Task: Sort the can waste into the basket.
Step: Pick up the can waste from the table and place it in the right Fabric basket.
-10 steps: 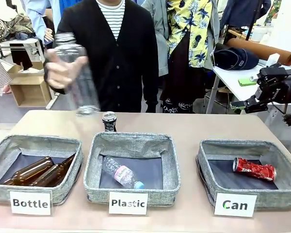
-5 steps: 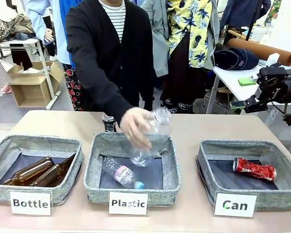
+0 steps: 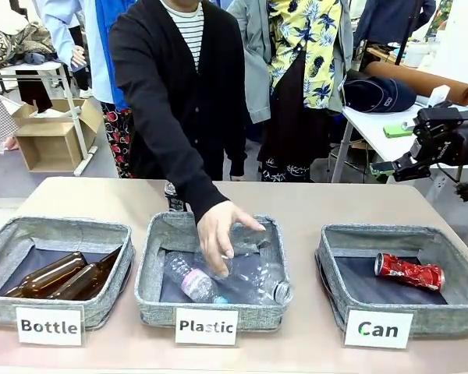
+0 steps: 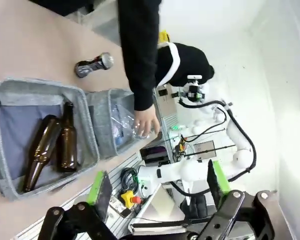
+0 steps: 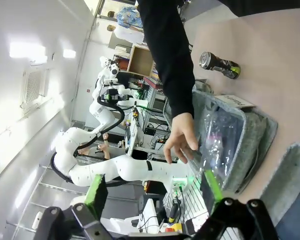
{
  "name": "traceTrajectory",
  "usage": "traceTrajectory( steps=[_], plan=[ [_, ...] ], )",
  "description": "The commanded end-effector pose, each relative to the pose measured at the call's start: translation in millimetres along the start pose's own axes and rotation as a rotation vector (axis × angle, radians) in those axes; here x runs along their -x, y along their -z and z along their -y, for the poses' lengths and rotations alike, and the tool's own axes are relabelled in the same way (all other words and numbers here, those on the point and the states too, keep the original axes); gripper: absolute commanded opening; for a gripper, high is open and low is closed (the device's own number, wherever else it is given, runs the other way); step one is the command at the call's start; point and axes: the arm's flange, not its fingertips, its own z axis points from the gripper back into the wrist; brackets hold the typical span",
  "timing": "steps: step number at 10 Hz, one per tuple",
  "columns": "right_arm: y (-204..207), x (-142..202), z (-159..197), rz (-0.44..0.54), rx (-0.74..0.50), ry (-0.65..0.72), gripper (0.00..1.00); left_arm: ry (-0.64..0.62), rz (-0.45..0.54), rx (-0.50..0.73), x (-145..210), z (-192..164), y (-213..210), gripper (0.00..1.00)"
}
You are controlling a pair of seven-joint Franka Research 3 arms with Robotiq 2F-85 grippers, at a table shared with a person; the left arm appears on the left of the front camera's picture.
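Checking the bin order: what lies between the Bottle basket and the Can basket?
The Plastic basket, holding clear plastic bottles, with a person's hand in it, seen in the front view.

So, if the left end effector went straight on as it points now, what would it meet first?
Probably the person's hand over the Plastic basket; the left end effector stands open, depth is unclear.

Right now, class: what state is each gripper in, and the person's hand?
Left gripper: open, empty.
Right gripper: open, empty.
Hand: on a clear bottle.
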Motion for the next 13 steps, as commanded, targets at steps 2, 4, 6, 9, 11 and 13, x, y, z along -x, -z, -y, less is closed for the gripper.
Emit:
traceTrajectory(
  steps=[2,4,6,9,11,13],
  plan=[
    [-1,-2,-2,0.002,-0.018,-0.015,1.00,0.073,-0.104,-0.003,-11,2,57,1.00],
    [-1,-2,-2,0.002,-0.018,-0.015,1.00,0.117,-0.183,0.005,-17,7,94,1.00],
    [-1,-2,-2,0.002,-0.018,-0.015,1.00,0.137,-0.207,-0.050,-31,10,131,1.00],
    [-1,-2,-2,0.002,-0.018,-0.015,1.00,0.111,-0.237,-0.089,-33,-2,134,1.00],
    [-1,-2,-2,0.002,-0.018,-0.015,1.00,0.343,-0.238,-0.229,-38,2,175,1.00],
    [-1,-2,-2,0.002,-0.018,-0.015,1.00,0.716,-0.274,-0.197,-49,-4,223,1.00]
  ],
)
